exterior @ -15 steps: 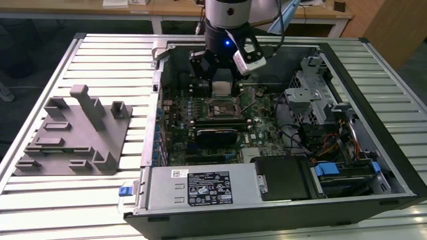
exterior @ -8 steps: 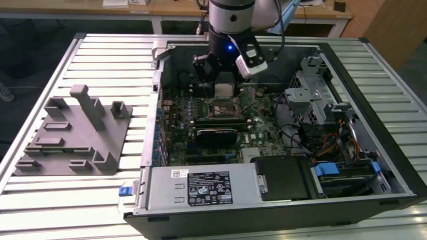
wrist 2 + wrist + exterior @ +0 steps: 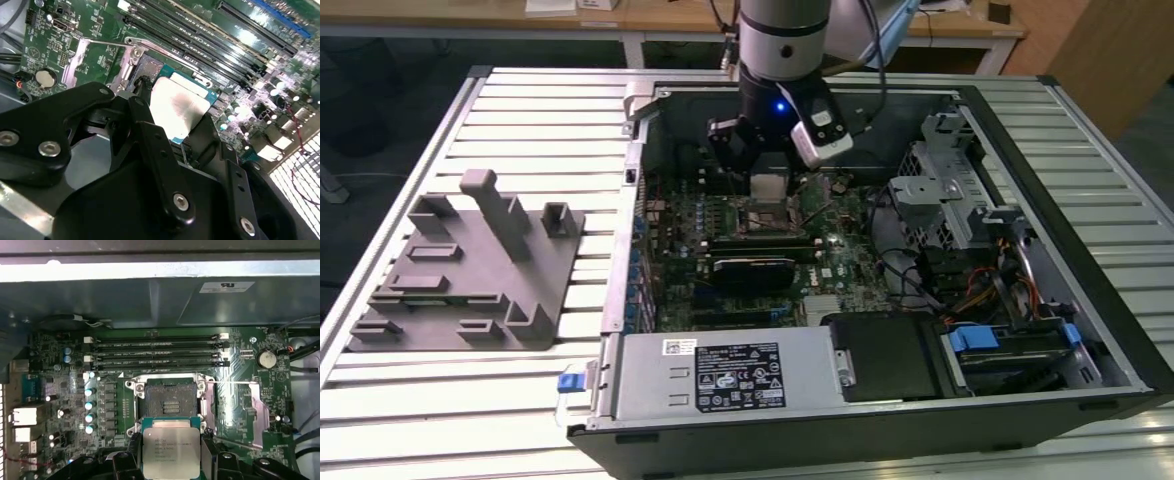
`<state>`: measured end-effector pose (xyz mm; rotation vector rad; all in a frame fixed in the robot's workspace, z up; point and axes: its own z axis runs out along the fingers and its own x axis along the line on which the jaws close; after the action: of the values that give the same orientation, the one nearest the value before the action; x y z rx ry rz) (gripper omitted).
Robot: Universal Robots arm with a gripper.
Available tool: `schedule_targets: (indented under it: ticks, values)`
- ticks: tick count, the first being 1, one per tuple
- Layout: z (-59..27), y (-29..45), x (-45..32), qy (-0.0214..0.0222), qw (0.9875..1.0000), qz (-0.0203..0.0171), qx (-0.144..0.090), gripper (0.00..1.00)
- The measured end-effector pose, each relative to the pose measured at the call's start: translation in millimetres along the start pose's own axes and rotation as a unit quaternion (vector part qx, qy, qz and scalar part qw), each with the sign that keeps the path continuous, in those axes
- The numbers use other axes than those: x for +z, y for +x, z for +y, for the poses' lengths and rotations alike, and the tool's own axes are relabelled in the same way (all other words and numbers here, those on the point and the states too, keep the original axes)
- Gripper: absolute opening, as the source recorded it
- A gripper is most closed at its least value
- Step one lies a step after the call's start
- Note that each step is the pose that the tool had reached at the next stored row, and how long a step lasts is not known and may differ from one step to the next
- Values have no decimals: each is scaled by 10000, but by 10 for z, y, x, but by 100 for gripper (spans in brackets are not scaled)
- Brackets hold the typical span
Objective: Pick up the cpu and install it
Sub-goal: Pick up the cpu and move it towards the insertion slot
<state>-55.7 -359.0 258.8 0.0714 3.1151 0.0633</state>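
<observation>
Now gripper (image 3: 171, 456) closed on cpu (image 3: 171, 447) by two edges, holding it flat just above open socket (image 3: 169, 400), near motherboard (image 3: 235, 385) middle. I'd square corners to socket, lower straight, slow, no tilt.

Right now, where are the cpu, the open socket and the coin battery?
cpu (image 3: 171, 452): first wrist view, middle of its top plate.
socket (image 3: 170, 399): first wrist view, its contact field.
coin battery (image 3: 266, 359): first wrist view, its round face.
</observation>
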Motion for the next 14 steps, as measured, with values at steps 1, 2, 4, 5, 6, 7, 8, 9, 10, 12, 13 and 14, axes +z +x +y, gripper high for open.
schedule_targets:
  ticks: [1, 2, 4, 5, 6, 7, 8, 9, 10, 12, 13, 14]
  values:
    - [8, 1, 18, 0, 10000, 0, -2, 55]
    - [16, 1, 36, 0, 10000, 0, -5, 55]
    - [34, 3, 70, 1, 10000, 1, -16, 55]
    - [42, 4, 88, 0, 10000, 1, -26, 55]
    - [47, 5, 107, -1, 10000, 1, -37, 55]
    - [51, 5, 126, -1, 10000, 2, -49, 55]
    - [54, 6, 144, -1, 10000, 3, -58, 55]
    - [57, 6, 160, -1, 10000, 3, -66, 55]
    - [58, 6, 170, 3, 10000, 3, -70, 55]
    - [58, 7, 171, 16, 10000, 3, -70, 55]
    - [58, 7, 172, 17, 10000, 3, -70, 55]
    - [58, 7, 172, 17, 10000, 2, -70, 55]
